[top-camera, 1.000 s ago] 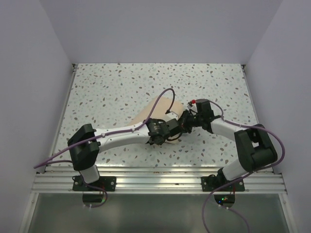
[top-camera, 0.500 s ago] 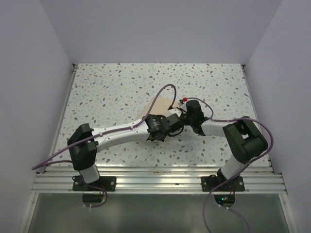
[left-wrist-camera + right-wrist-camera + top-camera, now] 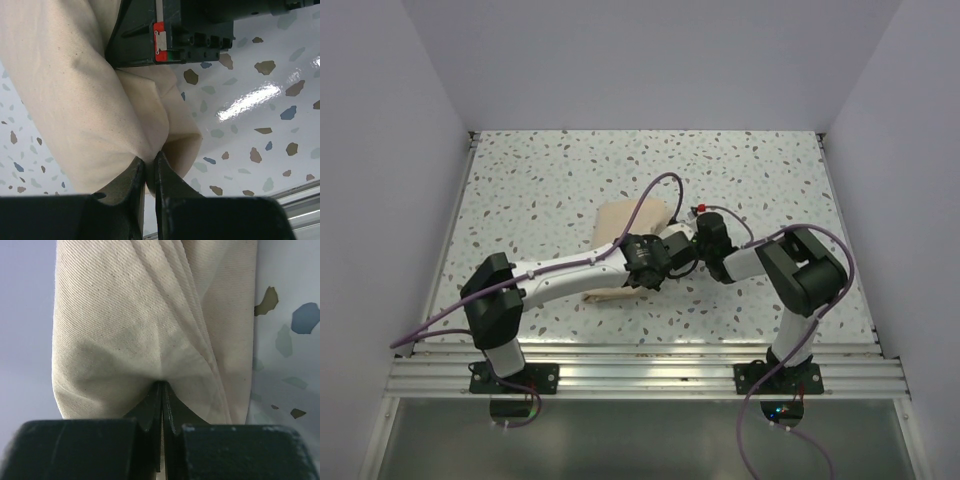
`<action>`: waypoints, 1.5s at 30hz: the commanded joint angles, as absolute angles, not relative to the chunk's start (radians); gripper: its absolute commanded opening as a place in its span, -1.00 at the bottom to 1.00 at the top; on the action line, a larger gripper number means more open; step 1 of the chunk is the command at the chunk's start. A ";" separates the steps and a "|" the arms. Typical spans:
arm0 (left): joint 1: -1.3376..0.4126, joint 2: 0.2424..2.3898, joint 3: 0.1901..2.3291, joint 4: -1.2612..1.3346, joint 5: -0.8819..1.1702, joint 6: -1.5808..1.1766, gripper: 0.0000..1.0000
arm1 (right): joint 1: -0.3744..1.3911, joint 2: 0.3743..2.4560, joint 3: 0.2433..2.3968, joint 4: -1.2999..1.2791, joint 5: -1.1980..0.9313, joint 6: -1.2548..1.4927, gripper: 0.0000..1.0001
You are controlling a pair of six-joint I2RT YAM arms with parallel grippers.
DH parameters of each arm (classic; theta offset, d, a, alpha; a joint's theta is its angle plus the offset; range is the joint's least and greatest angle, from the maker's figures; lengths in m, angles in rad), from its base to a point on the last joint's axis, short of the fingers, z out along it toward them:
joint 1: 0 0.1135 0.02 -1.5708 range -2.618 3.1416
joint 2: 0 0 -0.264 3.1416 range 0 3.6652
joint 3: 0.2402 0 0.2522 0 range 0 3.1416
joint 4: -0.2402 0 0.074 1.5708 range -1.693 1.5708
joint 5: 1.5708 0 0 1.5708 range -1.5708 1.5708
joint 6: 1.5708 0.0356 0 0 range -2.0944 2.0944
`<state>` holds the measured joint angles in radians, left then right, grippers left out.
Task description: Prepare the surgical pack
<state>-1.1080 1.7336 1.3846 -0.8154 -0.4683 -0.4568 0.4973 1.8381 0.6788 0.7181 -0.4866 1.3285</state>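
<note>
Top external: the surgical pack [image 3: 620,220] sits mid-table, slightly left of centre, mostly hidden under both wrists. Tan cloth shows at the far side and again as a strip at the near-left. The table [image 3: 540,170] is speckled.

Left wrist: the left gripper [image 3: 150,162] is pinched tight on a fold of the cloth. Right wrist: the right gripper [image 3: 161,386] is clamped fully closed on a bunched edge, pleats fanning out from the jaws.

Progress, my read: cloth gathered and partly folded, with both arms mid-fold. It is not a neat closed parcel yet, so the final flaps and release are left. Can't tell the contents.
</note>
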 commanded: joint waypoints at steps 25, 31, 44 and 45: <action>-0.959 1.965 1.719 -0.942 -0.419 -0.592 0.43 | 0.364 1.566 0.709 0.201 -0.592 0.979 -1.00; -0.966 2.058 1.816 -1.060 -0.485 -0.623 0.42 | 0.278 1.500 0.689 0.091 -0.620 0.901 -1.00; -0.965 2.106 1.858 -1.123 -0.542 -0.606 -0.69 | 0.272 1.532 0.735 0.069 -0.722 0.844 -1.00; -0.965 2.102 1.856 -1.117 -0.537 -0.604 -0.80 | 0.272 1.539 0.758 0.052 -0.729 0.827 -1.00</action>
